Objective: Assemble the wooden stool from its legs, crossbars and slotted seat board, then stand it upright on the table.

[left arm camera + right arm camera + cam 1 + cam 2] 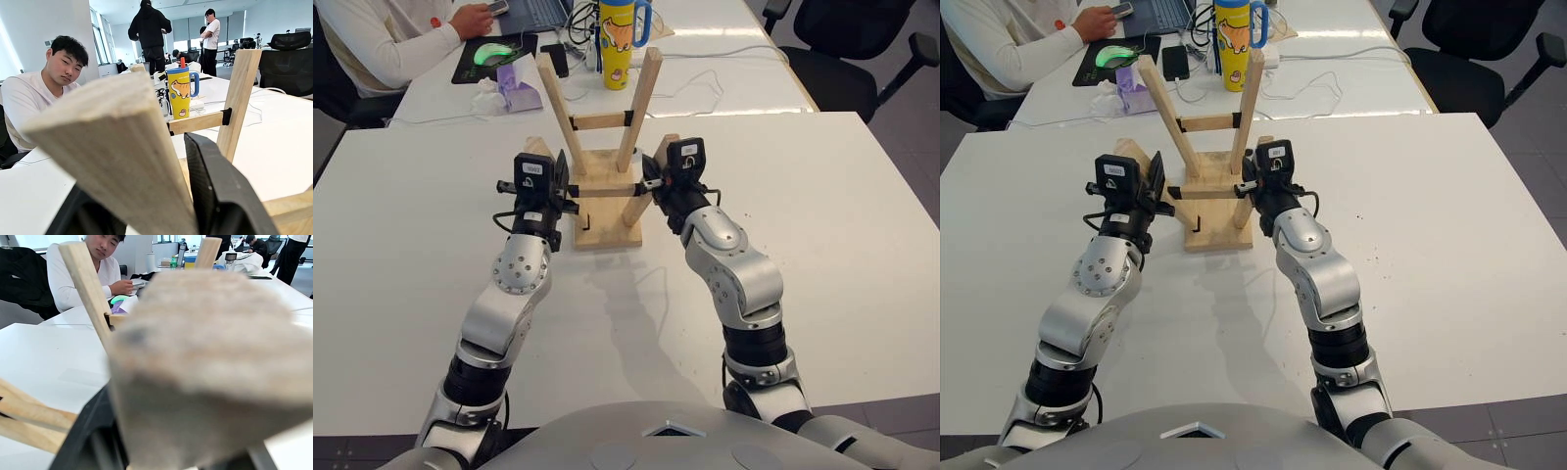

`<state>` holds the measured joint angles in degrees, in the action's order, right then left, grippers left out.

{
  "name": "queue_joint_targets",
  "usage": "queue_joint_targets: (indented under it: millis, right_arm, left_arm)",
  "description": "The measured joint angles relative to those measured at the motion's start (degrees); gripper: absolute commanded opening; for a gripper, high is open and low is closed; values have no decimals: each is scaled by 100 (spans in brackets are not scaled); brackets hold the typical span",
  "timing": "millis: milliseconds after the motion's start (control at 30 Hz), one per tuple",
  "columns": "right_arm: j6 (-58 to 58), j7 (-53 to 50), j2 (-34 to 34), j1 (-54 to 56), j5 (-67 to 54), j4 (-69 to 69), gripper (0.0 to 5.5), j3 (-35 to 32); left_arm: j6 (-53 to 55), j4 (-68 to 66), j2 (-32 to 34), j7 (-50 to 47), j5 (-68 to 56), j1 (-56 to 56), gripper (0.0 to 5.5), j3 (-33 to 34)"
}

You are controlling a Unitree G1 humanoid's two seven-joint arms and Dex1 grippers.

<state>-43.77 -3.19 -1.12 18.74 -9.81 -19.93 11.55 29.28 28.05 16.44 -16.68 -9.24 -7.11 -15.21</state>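
Observation:
The wooden stool stands upside down in the middle of the white table [832, 245], its seat board [604, 233] flat on the surface. Its two far legs [643, 103] rise and lean outward, joined by a crossbar [600, 121]. A second crossbar [603, 190] links the two near legs. My left gripper [551, 172] is shut on the near left leg [122, 147], with one black finger [220, 196] against the wood. My right gripper [658, 168] is shut on the near right leg [210, 357].
On the far table behind the stool stand a yellow tumbler [618, 39] and a purple box [520, 90], with cables and a green mouse [492, 54]. A person sits there at a laptop. A black office chair [862, 49] is at the back right. Bare tabletop stretches to both sides.

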Motion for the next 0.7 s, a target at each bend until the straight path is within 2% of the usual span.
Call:
queue_joint_targets:
  millis: [133,267,700]
  right_arm:
    - [56,73,-24,32,11,22,125,83]
    - [74,216,-16,184,46,22,125,194]
    - [99,320,7,201,101,23,125,191]
  left_arm:
    - [-25,-363,283,527,-17,55,259,206]
    - [62,-636,364,898,17,113,314,413]
    - [463,-490,-2,1025,452,74,314,533]
